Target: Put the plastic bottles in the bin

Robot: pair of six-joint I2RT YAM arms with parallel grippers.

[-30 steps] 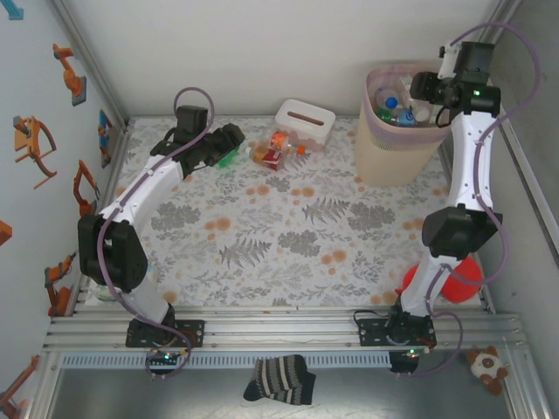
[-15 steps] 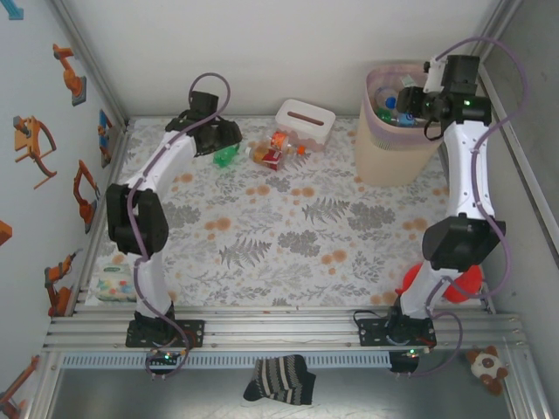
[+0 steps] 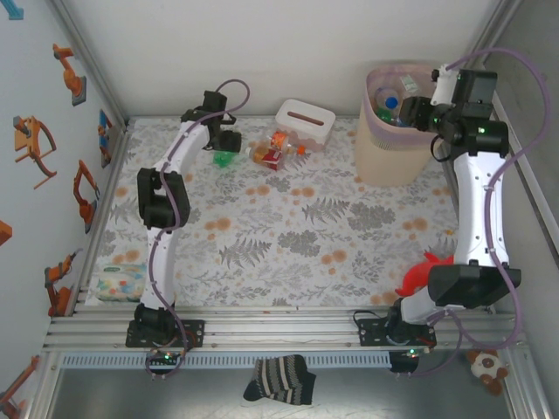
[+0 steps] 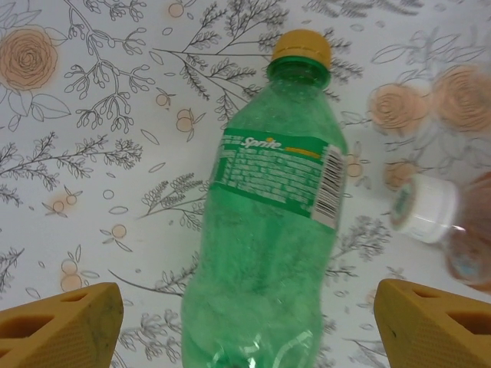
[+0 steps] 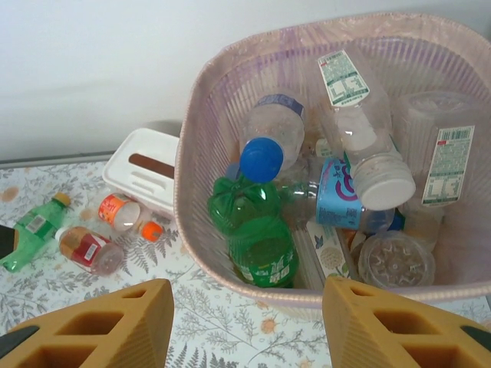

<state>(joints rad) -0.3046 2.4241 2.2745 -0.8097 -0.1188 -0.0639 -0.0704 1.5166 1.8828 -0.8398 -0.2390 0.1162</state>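
Green bottle: the green bottle [image 4: 265, 230] lies on its side on the flowered table cover [image 4: 92, 153]. In the left wrist view it fills the centre, yellow cap [image 4: 302, 48] at the top edge and base running off the bottom. In the top view it sits upper left of centre.
Bottle and fingers: its lower body lies between the two fingers [image 4: 61, 326], which show at the bottom corners, each well clear of the plastic.
Left gripper: the left gripper [image 4: 245, 330] is spread wide and astride the bottle, gripping nothing. This looks like lining up across the body before closing.
Neighbours: a clear white-capped bottle [image 4: 430, 215] lies just right of the green one. An orange-labelled bottle [image 3: 280, 140] lies by the tissue box [image 3: 305, 122].
Bin: the bin [image 3: 384, 148] stands at the upper right of the top view. Many bottles are piled inside it, among them a blue-capped bottle [image 5: 265, 153].
Right gripper: the right gripper [image 5: 245, 322] hangs at the bin's rim with its fingers [image 5: 115, 326] apart and nothing between them. It looks placed to drop bottles over the opening.
Remaining: by my judgement, three bottles on the table.
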